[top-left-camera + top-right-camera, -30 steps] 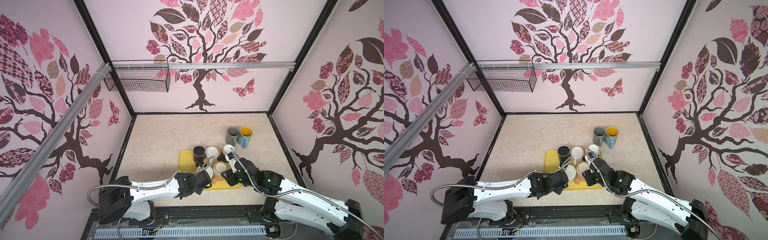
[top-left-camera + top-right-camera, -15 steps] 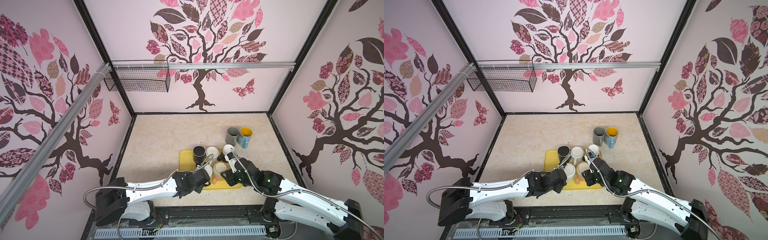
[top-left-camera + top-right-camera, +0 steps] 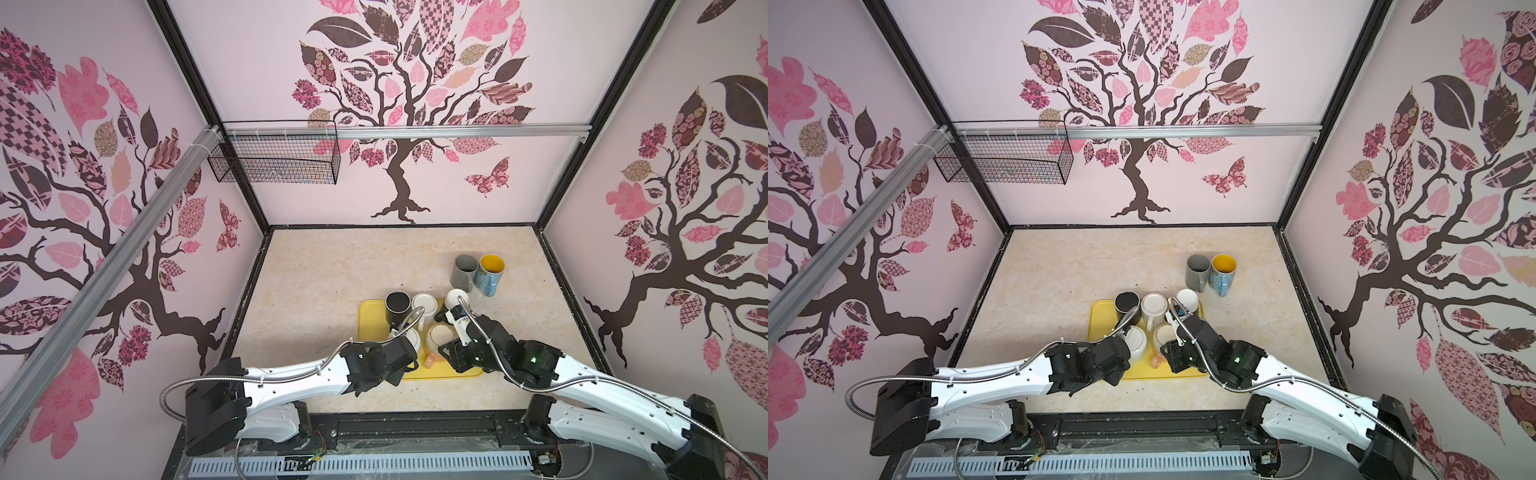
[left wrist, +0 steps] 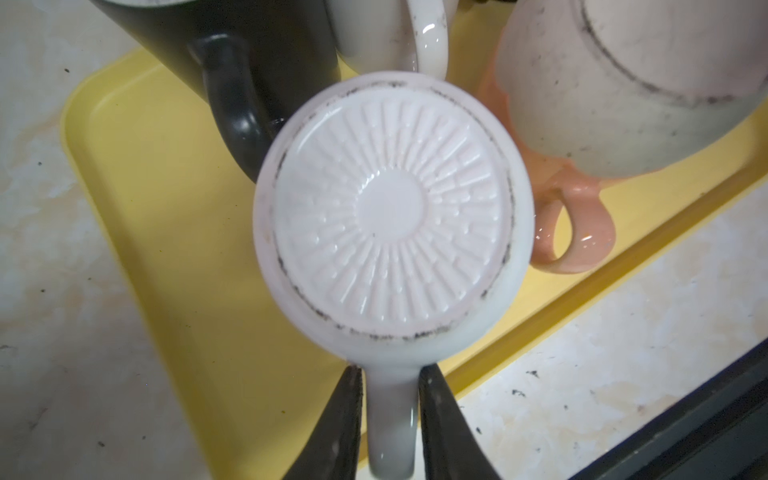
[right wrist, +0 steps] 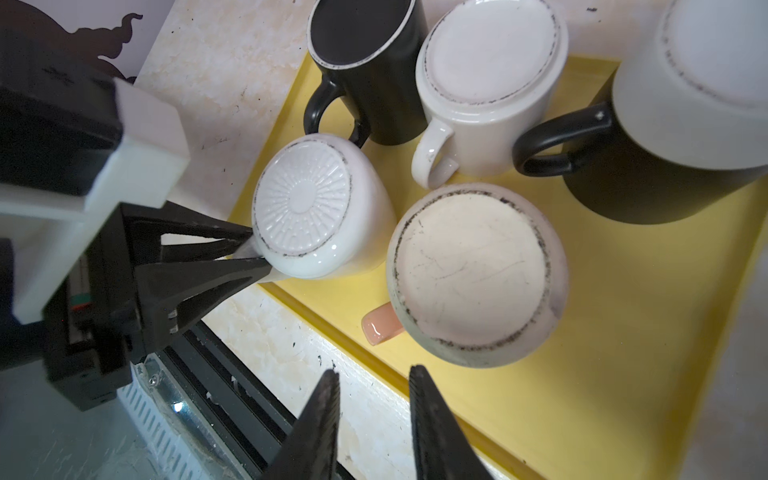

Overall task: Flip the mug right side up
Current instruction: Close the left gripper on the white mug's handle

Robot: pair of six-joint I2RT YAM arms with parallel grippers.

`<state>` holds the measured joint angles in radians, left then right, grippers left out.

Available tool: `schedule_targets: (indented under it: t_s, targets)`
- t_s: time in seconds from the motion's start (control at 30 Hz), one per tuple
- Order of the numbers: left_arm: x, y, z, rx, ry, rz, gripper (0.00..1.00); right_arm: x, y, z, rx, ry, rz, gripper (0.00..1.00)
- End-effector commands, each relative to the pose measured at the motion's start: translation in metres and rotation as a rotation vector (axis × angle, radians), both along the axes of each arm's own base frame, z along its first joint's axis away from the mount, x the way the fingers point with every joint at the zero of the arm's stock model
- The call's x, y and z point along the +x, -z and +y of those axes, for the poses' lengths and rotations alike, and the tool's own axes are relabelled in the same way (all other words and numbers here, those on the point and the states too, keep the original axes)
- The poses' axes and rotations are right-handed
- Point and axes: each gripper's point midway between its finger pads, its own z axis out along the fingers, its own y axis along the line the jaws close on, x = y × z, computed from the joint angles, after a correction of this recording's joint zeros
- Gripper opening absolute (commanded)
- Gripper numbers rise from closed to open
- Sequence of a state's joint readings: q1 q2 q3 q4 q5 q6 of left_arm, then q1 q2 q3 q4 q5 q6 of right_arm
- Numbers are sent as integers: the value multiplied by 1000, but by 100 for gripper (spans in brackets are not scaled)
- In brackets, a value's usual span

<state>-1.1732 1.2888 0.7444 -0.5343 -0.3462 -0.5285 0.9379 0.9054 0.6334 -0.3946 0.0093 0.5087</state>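
Mug status: white mug (image 4: pixel 392 216) is base-up toward the front-left corner of the yellow tray (image 4: pixel 166 208), between the black mug (image 4: pixel 266 62) and the peach-handled mug (image 5: pixel 473 270). My left gripper (image 4: pixel 390 374) is clamped on its handle (image 4: pixel 390 415), one finger on each side. My right gripper (image 5: pixel 374 374) hangs over the tray's front edge, jaws slightly parted and empty, near the peach-handled mug.
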Motion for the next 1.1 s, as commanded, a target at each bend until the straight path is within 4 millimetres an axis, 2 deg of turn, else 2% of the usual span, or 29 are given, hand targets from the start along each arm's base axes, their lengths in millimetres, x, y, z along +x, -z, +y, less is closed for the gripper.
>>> schedule_targets:
  t_s: [0.0,0.33,0.53,0.87,1.07]
  targets:
    - [8,-9,-1,-1,-24,-33,36,3,-14,8,40,-16,-35,32]
    - [9,-3,-9,5,2,-29,39,4,-11,9,28,-16,-34,33]
    - [13,2,-9,11,-13,-9,38,5,-8,9,22,-13,-35,33]
    - [19,4,-12,-34,-16,20,29,5,-7,9,24,-13,-32,32]
    - [20,9,-12,-9,-16,28,16,5,-7,9,26,-12,-26,32]
